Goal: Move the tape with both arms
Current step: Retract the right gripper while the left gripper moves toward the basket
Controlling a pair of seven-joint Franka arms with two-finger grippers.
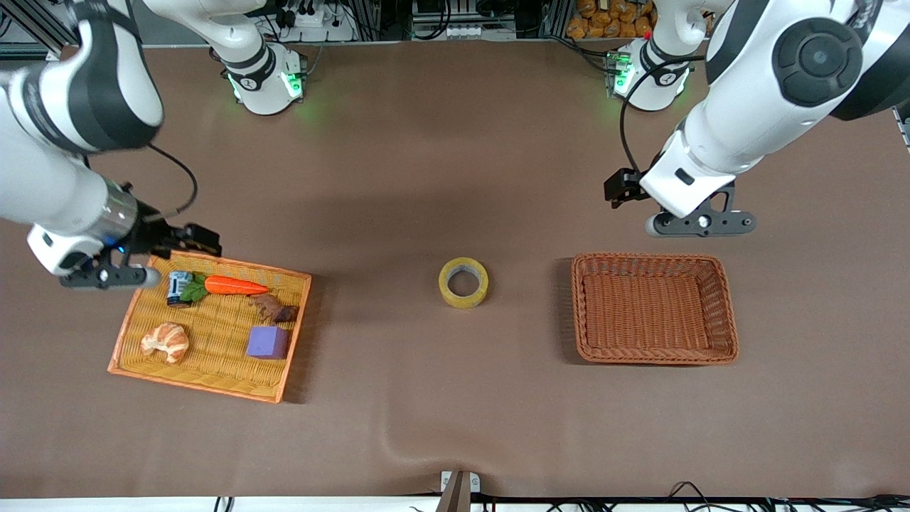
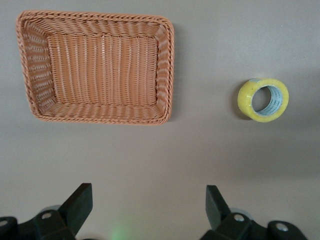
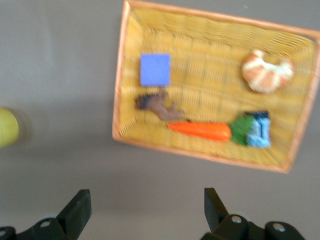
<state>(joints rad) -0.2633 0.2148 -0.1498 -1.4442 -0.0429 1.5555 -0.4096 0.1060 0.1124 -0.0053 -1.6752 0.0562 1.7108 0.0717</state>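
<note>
The tape (image 1: 463, 282), a yellowish roll with a grey-white core, lies flat on the brown table between the two containers. It also shows in the left wrist view (image 2: 263, 99), and its edge shows in the right wrist view (image 3: 7, 126). My left gripper (image 1: 700, 222) is open and empty, up over bare table just farther from the front camera than the brown basket (image 1: 654, 259). Its fingers (image 2: 80, 202) are wide apart. My right gripper (image 1: 106, 276) is open and empty over the edge of the yellow tray (image 1: 297, 334). Its fingers (image 3: 77, 210) are wide apart.
The brown wicker basket (image 2: 169, 70) stands empty toward the left arm's end. The yellow tray (image 3: 118, 85) toward the right arm's end holds a carrot (image 1: 234, 286), a croissant (image 1: 165, 342), a purple cube (image 1: 267, 342), a brown piece (image 1: 274, 308) and a small can (image 1: 178, 287).
</note>
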